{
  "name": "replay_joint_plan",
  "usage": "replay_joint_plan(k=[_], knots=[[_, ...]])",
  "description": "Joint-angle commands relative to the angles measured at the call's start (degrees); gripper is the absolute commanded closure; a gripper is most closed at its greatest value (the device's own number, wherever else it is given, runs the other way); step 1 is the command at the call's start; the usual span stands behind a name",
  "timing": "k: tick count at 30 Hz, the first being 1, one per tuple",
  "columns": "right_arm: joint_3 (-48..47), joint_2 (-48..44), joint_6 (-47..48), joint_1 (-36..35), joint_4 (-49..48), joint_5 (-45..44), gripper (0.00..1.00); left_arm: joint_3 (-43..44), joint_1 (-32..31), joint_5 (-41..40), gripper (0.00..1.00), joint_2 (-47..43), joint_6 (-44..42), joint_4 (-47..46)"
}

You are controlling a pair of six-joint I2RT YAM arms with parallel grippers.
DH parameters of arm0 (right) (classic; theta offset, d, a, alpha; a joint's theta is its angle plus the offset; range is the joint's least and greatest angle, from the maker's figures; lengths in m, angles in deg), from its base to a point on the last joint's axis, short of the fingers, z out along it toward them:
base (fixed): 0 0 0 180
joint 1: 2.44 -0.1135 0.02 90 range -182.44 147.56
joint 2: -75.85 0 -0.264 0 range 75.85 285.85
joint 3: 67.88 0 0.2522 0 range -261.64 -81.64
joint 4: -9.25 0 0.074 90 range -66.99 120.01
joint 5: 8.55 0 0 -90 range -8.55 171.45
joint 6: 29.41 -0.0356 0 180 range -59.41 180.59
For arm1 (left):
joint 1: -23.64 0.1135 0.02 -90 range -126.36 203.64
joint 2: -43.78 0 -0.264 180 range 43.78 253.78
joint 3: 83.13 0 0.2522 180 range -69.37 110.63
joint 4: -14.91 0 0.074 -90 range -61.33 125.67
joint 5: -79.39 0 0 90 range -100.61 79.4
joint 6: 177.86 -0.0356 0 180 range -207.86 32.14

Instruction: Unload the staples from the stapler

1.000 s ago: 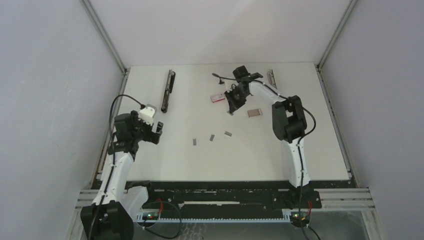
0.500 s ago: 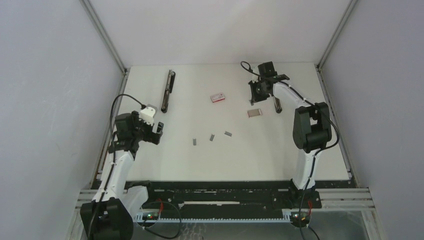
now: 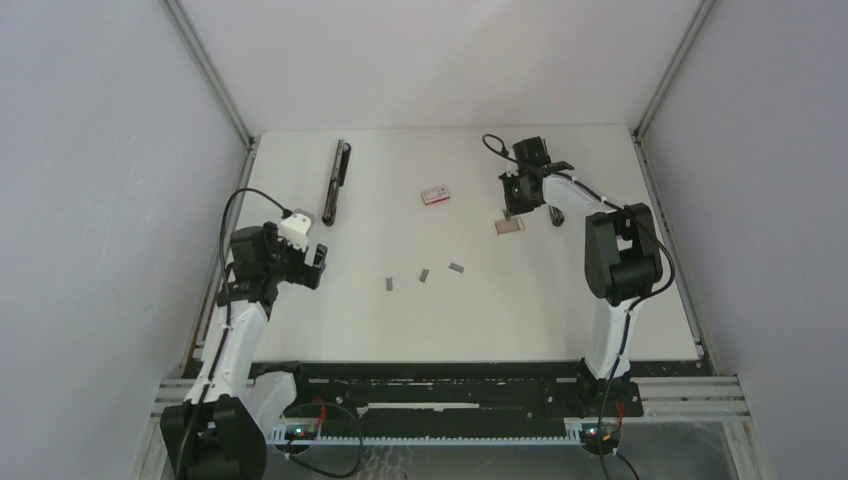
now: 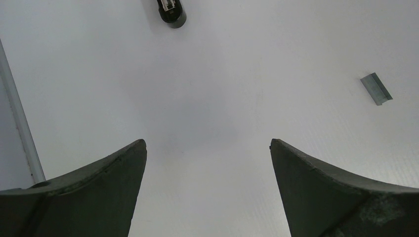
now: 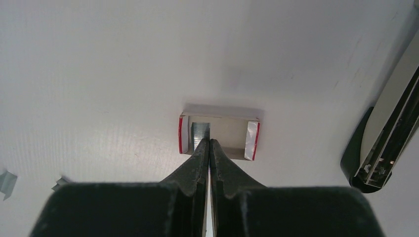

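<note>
Three short grey staples lie mid-table; one staple strip shows in the left wrist view. A long black stapler lies opened flat at the back left, its end ahead of my left gripper, which stands wide open and empty. My right gripper is shut on a grey staple strip, tips over an open red-edged box tray that is empty. A second opened stapler lies just right of it.
A small closed red-and-white box lies at the back middle. Metal rails run along the table's left and right sides, with grey walls around. The right arm's elbow rises over the right part of the table.
The right arm has swung from beside the closed red-and-white box to the right, and its shut gripper now hangs over the open tray. The left arm has not moved.
</note>
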Motion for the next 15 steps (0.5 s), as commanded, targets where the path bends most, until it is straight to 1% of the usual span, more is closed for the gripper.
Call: replay_joint_plan(k=[1,15], knots=[[-0.7,0.8,-1.8,0.0,-2.6,-0.7,1.00,0.6,0.3,0.6,0.00,-0.4,-0.3,-1.3],[-0.3,2.3,-1.6,-0.3,-1.8,-0.1,1.00,0.5,0.3,0.8,0.00,-0.8,-0.3,-1.2]])
